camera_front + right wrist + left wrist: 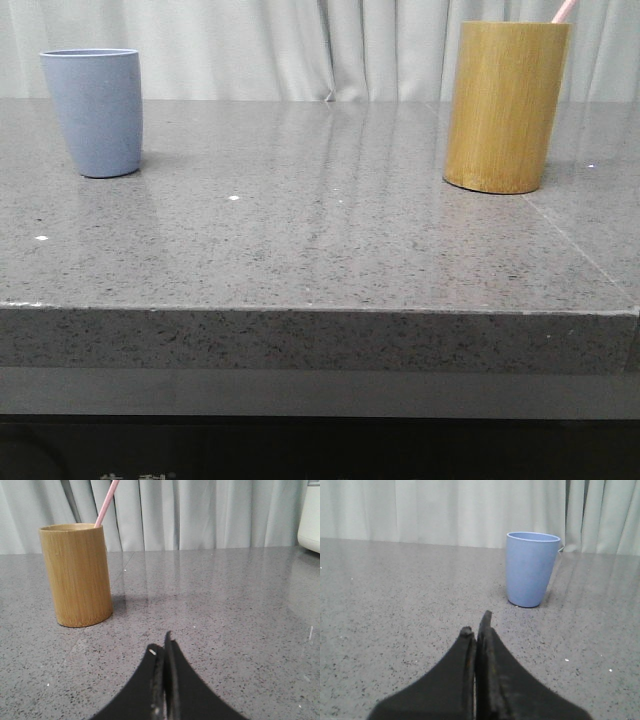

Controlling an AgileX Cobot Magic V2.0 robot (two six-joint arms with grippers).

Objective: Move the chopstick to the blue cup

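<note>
Front view: one chopstick (565, 10) in one bamboo cylinder (505, 105), one blue cup (95, 110).

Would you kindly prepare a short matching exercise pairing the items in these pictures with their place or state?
Things:
1. chopstick
2. blue cup
3. bamboo cylinder
4. left gripper

Place or state:
A. stands on the table's right side
B. fingers pressed together, holding nothing
C. sticks out of the bamboo cylinder
D. stands on the table's left side

Pairs: 1-C, 2-D, 3-A, 4-B
</note>
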